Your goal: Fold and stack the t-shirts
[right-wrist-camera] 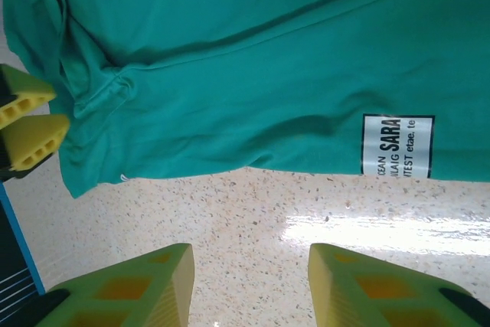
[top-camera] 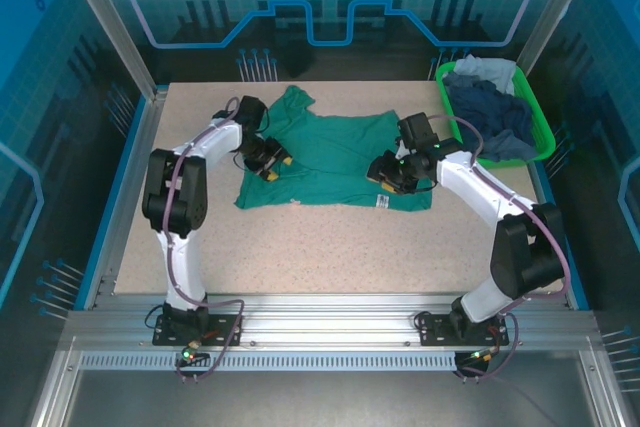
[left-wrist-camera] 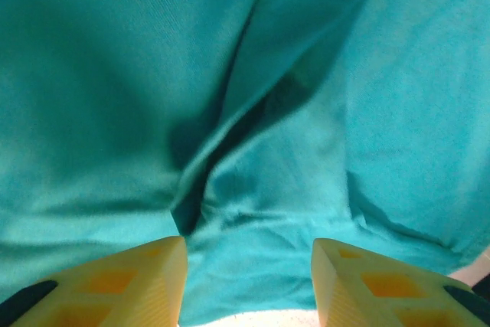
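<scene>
The green t-shirt [top-camera: 335, 147] lies spread out in the middle of the table [top-camera: 330, 247]. It is not folded yet, so I think the job is near its start.

The left tool [top-camera: 268, 159] hangs over the left side of the shirt. Its two yellow fingers [left-wrist-camera: 130, 285] stand apart and grip nothing. Under them the cloth has a deep wrinkle [left-wrist-camera: 230, 135]. The right tool [top-camera: 390, 172] is at the near right side. Its fingers [right-wrist-camera: 134, 289] are apart too and hold nothing. Bare table shows between them, and the shirt's edge with the white tag [right-wrist-camera: 398, 145] is just beyond.

To fold well, each tool should go down low and pinch only the edge of the cloth. Both should pinch at about the same time, lift together, and carry the cloth over so the edges match. The right tool needs to slide in to the edge first. The wrinkle may make a lumpy fold, so a gentle pull to flatten it would help.

The bright green basket [top-camera: 538, 112] sits at the far right corner. In it lie a navy t-shirt [top-camera: 490, 107] and a pale grey-blue t-shirt [top-camera: 490, 69], all bunched up.
</scene>
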Available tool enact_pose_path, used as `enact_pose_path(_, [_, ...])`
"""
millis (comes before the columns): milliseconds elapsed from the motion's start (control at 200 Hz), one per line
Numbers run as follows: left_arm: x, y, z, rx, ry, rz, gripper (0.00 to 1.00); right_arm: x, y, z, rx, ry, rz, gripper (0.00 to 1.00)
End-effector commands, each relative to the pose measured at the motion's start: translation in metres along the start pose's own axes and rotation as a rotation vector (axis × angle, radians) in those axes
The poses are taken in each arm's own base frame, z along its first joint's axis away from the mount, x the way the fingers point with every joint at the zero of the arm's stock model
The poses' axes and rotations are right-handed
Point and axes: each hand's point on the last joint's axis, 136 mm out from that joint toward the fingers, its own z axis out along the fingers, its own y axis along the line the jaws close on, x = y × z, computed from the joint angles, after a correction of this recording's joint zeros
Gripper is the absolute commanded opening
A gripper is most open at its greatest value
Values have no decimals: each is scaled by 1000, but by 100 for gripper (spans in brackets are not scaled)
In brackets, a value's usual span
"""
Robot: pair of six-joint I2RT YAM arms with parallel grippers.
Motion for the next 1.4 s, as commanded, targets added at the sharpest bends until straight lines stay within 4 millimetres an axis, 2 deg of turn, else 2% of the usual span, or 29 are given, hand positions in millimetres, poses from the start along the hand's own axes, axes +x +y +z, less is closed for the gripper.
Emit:
enact_pose_path(0, [-10,4,10,-46,-6,3,42,-6,14,-9,-46,-17,-24,45])
enact_pose_path(185, [-17,-4,15,-68,-20,38,30,-6,10,-11,-42,-21,-5,44])
enact_pose_path(340, [-16,-15,19,-69,-15,83,8,-7,7,-11,-40,-19,11,44])
enact_pose_path(420, [-13,-25,18,-49,-16,112,0,-7,6,-12,-38,-20,11,44])
enact_pose_path(640, [-7,-42,16,-30,-3,160,0,-11,-2,-14,-26,-23,36,43])
enact_pose_path(875, [-15,-62,14,13,-19,191,0,-10,-4,-11,-22,-11,44,43])
enact_pose_path(1105, [-13,-87,35,88,54,257,0,-4,-8,-9,-10,12,44,43])
enact_pose_path(1396, [-23,-111,45,177,13,331,0,6,-11,2,-20,62,52,43])
